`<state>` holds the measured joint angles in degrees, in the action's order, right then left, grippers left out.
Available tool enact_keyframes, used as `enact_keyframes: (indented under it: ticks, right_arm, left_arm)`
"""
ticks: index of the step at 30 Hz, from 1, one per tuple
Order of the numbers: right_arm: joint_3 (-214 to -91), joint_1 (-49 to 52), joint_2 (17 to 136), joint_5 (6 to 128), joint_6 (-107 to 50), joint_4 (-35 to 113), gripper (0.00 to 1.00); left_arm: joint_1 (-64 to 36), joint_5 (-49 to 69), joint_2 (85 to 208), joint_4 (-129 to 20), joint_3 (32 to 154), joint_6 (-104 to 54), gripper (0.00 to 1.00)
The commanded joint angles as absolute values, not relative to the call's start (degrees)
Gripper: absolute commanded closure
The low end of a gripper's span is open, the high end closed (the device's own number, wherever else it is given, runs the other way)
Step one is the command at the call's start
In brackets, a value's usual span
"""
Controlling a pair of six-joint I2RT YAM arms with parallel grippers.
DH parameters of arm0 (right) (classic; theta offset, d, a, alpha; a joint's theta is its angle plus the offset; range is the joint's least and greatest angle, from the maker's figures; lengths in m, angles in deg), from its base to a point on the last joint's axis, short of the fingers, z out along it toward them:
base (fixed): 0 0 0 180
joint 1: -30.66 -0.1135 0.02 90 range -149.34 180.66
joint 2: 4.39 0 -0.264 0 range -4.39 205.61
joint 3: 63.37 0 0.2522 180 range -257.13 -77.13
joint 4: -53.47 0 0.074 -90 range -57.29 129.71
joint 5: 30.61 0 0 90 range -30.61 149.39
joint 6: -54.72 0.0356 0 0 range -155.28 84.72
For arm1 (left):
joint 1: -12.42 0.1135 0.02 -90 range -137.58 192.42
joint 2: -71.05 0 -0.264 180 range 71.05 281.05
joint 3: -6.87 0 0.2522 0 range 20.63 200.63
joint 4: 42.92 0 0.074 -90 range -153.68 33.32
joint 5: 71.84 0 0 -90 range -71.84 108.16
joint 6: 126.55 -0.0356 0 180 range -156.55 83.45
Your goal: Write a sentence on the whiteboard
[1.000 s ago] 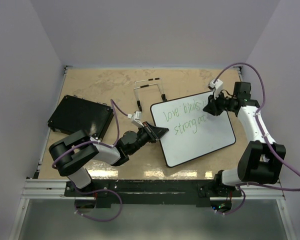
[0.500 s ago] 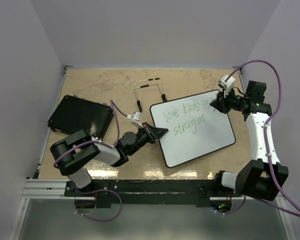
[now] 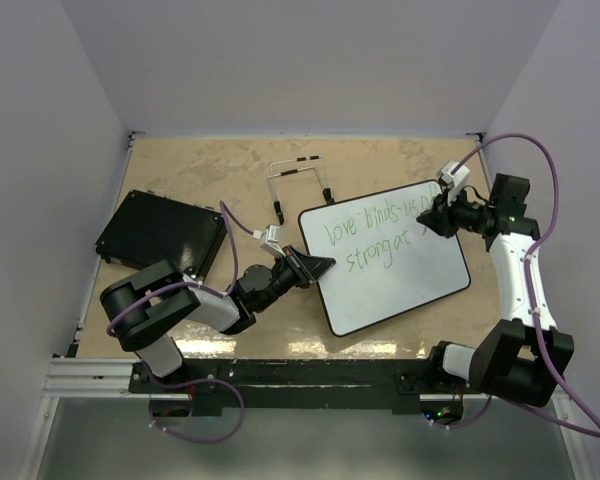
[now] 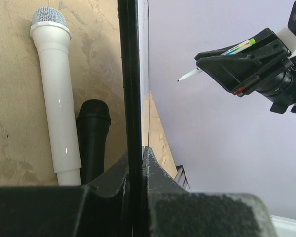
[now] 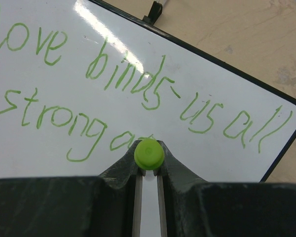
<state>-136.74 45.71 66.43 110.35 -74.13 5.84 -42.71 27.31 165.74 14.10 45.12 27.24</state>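
Held tilted above the table (image 3: 200, 170), the whiteboard (image 3: 405, 285) sits right of centre. Its left edge is pinched between the closed fingers of the left gripper (image 3: 318, 266). The sentence (image 3: 372, 237) runs in green across the upper half in two lines: "love binds us all" above, "strong" plus a few more letters below, the last ones hidden behind the marker (image 5: 149, 153) in the right wrist view. The right gripper (image 3: 430, 216) hovers over the whiteboard's far right corner, jaws pressed on that green marker, whose cap end shows between them. In the left wrist view its tip appears off the surface. A white microphone (image 4: 56, 98) and a black microphone (image 4: 92, 138) lie side by side on the table beneath the whiteboard. A black pad (image 3: 162, 235) lies well to the left.
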Motion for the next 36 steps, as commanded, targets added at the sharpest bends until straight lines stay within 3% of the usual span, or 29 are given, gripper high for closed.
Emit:
enact_keyframes:
  ticks: [1,36]
  right_arm:
    - [-135.23,46.13,64.25,113.62,-73.87,8.50,1.00]
    - [-137.60,46.92,75.85,118.45,-68.25,20.81,1.00]
  left_arm:
    - [-42.42,26.86,164.21,16.53,45.15,20.67,1.00]
    - [-42.33,26.25,164.12,16.53,45.77,20.58,1.00]
